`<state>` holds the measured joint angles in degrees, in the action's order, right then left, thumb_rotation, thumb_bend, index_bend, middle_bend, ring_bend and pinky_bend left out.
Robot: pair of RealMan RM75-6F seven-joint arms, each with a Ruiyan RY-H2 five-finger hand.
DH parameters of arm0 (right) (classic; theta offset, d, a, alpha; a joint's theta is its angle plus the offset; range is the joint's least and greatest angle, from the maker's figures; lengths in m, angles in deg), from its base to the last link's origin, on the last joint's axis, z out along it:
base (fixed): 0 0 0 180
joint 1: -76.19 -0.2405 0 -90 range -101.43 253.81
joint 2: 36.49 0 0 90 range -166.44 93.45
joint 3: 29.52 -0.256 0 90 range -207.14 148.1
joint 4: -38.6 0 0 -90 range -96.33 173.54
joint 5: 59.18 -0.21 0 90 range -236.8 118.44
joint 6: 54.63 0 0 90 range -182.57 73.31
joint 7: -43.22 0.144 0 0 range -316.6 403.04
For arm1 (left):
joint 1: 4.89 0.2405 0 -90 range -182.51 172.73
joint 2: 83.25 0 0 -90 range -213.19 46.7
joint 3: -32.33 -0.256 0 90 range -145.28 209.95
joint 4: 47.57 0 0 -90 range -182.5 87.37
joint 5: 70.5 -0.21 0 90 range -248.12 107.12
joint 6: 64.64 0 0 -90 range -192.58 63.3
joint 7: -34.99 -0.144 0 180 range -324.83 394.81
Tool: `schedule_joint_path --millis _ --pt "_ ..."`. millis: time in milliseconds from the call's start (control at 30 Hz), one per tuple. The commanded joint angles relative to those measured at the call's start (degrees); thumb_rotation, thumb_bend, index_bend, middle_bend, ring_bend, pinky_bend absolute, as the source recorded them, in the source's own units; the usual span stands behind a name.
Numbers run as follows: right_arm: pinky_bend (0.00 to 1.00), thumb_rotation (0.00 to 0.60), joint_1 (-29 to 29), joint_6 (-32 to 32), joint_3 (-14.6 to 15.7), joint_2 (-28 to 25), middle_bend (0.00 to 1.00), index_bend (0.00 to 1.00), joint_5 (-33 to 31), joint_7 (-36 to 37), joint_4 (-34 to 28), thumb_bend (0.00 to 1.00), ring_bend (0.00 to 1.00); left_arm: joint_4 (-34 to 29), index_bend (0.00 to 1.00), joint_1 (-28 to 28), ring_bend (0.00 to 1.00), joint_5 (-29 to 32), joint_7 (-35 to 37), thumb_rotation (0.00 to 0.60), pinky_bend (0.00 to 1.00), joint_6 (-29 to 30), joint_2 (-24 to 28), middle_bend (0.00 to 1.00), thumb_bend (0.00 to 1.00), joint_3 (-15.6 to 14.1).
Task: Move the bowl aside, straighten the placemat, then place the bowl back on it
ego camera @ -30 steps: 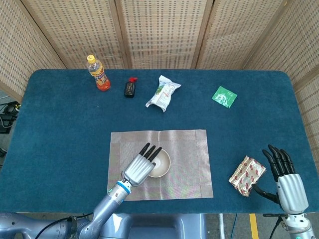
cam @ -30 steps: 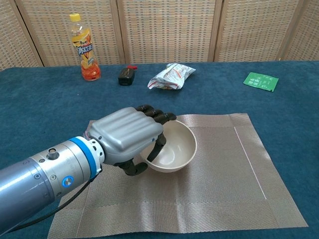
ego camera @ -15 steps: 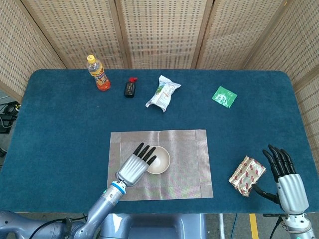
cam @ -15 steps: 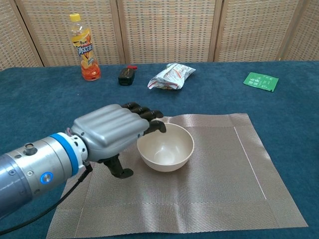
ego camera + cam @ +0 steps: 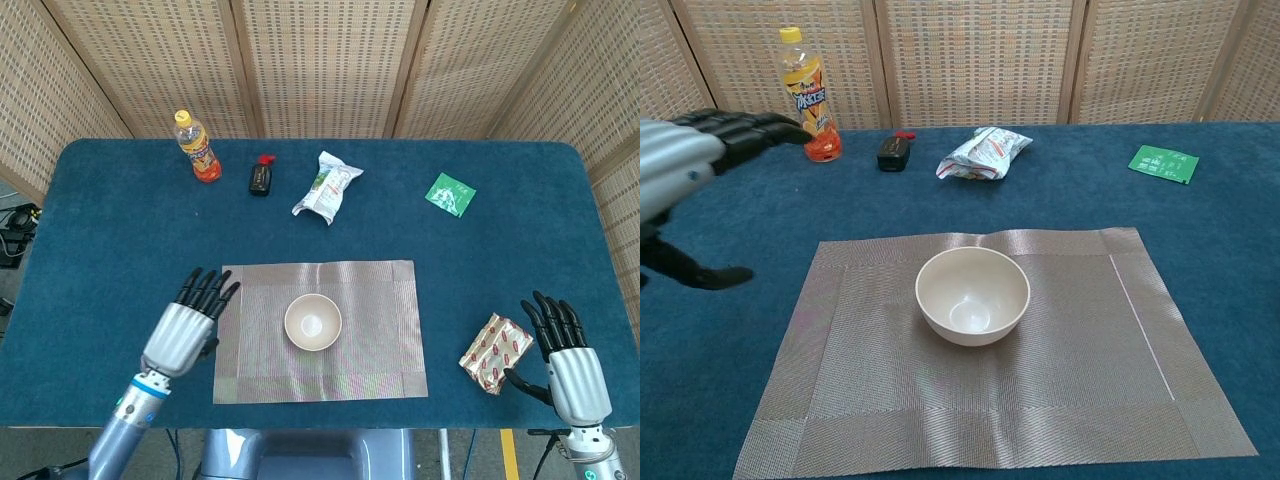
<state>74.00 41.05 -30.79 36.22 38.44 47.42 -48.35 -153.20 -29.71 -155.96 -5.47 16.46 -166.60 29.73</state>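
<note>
On the placemat [image 5: 318, 330], roughly at its middle, sits the bowl [image 5: 313, 322], upright, empty, nothing touching it. Mat looks square to the counter [image 5: 100, 250] edge in head view, long axis running left-right; bowl already centred, so by my read the task is at or near its end, or the mat still needs a small tweak I can't see.

Left hand [image 5: 186, 326] is off the mat, just beside the mat's left edge, fingers spread and holding nothing; bowl lies to its right, across the mat's left border. Right hand [image 5: 565, 358] is well apart from the mat on its right side, also spread and empty, with a red-and-white snack pack [image 5: 495, 352] lying between it and the mat. Left hand is clearly nearer the bowl and has the unobstructed path.

Beyond the mat's far edge, all well apart from it:
- orange drink bottle [image 5: 196, 146]
- small black object with red tip [image 5: 260, 177]
- white snack bag [image 5: 328, 186]
- green packet [image 5: 451, 193]

None of those interfere. Only the snack pack is a nuisance, if the right hand comes in.
</note>
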Motion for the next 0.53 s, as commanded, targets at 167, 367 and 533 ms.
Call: schedule_joint_path --millis 167,367,533 --pt "0.00 0.600 -0.16 -2.21 0.20 0.77 0.00 0.02 -1.27 -4.73 -0.44 0.19 0.00 6.37 0.00 11.24 0.00 -5.48 13.03 0.600 0.00 13.31 8.08 0.00 0.10 -5.39" --pt "0.00 0.600 0.03 -3.15 0.41 0.32 0.00 0.00 -1.95 -7.93 -1.71 0.18 0.00 9.88 0.00 15.89 0.00 -5.39 17.85 0.600 0.00 17.10 10.25 0.00 0.06 -5.98" --pt "0.00 0.600 0.01 -4.06 0.65 -0.01 0.00 0.00 -2.37 -9.11 -2.63 0.18 0.00 11.18 0.00 18.16 0.00 -5.20 22.50 0.600 0.00 18.88 11.83 0.00 0.06 -5.16"
